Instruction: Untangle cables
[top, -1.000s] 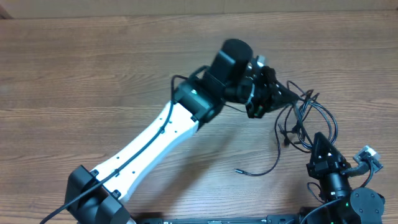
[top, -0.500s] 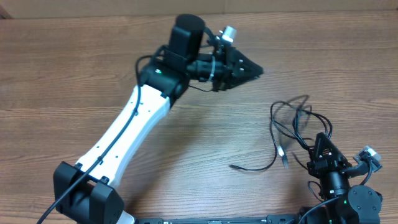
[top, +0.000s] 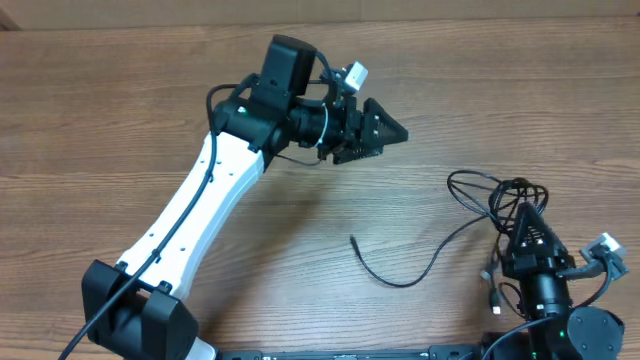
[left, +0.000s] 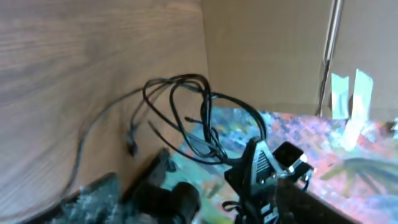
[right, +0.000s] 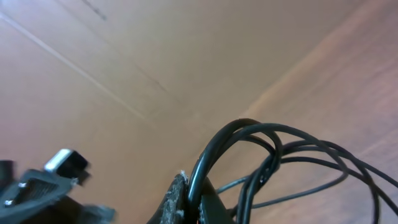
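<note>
Two grippers are counted: the right gripper (top: 522, 208), at five o'clock, is clamped on the cables (right: 241, 123), one tangle; the left gripper (top: 400, 130), at twelve o'clock, is open

The white left arm (top: 215, 190) reaches over the wooden counter (top: 100, 100), with the left gripper (top: 388, 131) pointing right, well apart from the cables (top: 480, 190). The right gripper (top: 521, 212) is clamped on their looped bundle. One strand trails left to a plug tip (top: 355, 240) lying on the counter.
</note>
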